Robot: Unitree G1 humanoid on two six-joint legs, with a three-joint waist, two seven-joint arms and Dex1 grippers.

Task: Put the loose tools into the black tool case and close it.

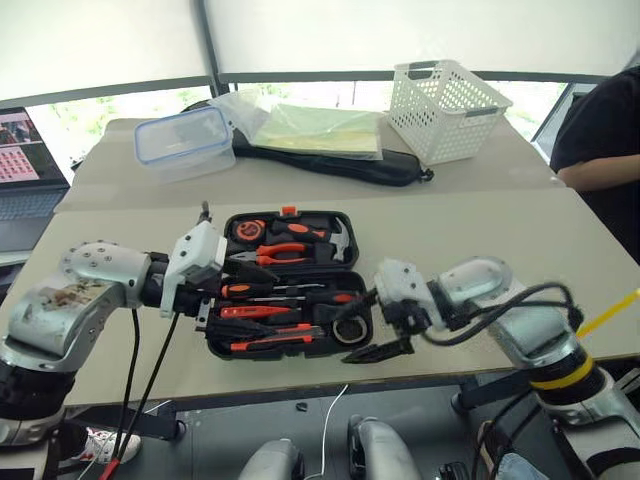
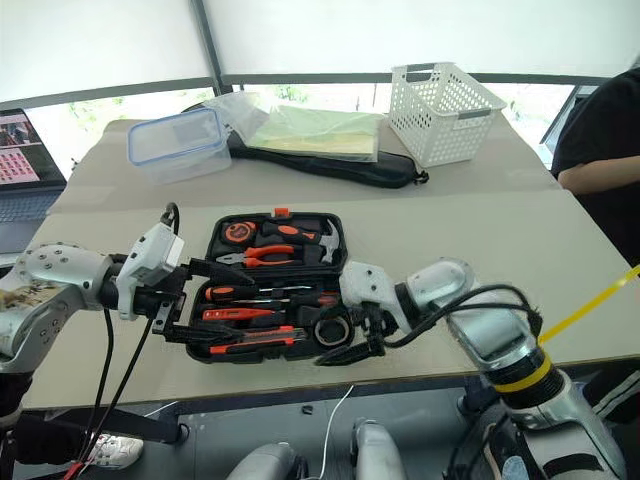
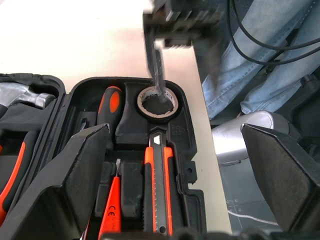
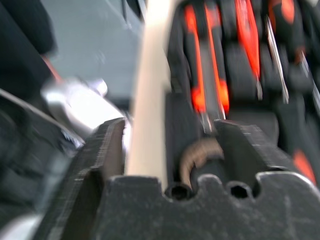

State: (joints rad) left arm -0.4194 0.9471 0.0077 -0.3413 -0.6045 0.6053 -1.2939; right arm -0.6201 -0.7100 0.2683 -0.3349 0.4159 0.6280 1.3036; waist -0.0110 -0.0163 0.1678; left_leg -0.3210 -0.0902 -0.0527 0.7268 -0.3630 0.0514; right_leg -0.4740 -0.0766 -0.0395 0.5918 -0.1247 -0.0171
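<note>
Right claw (image 3: 159, 75) blurred over tape roll (image 3: 158, 103)

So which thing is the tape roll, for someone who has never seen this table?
On the near grey table lies the open black tool case. Look in its front half, at the corner nearest the right gripper. There the small dark tape roll sits in a round recess: the one ring-shaped thing, beside the long utility knife.

I have my left gripper (image 2: 190, 300) reaching in from the left, wrist bent inward, its fingers spread wide with nothing between them; my right gripper (image 2: 352, 335) comes in from the right, angled down, jaws parted and empty.
</note>
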